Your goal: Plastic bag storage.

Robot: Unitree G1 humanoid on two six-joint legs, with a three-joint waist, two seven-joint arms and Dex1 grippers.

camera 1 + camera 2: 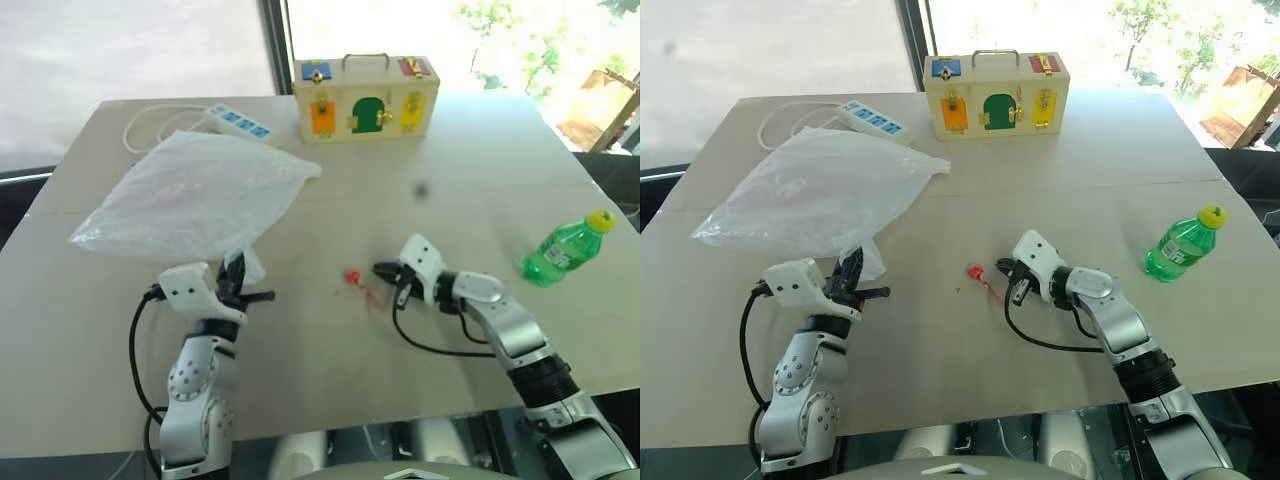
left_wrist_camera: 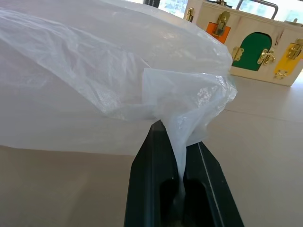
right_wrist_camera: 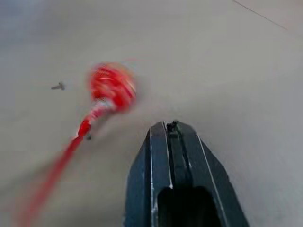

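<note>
The plastic bag point(image 1: 195, 195) is a thin, crinkly, translucent white carrier bag that lies puffed up on the left half of the table. My left gripper point(image 1: 236, 272) sits at the bag's near edge and is shut on a gathered fold of it. The left wrist view shows the film point(image 2: 94, 80) pinched between the two black fingers point(image 2: 151, 156). My right gripper point(image 1: 382, 270) is shut and holds nothing. It rests low over the middle of the table and points left at a small red lollipop point(image 1: 353, 277), staying apart from it. In the right wrist view the lollipop point(image 3: 112, 87) lies just beyond the closed fingertips.
A wooden box point(image 1: 365, 97) with coloured doors, latches and a handle stands at the far middle of the table. A white power strip point(image 1: 238, 120) with its cord lies behind the bag. A green bottle point(image 1: 566, 248) lies at the right. The table's near edge point(image 1: 400, 415) runs by my arms.
</note>
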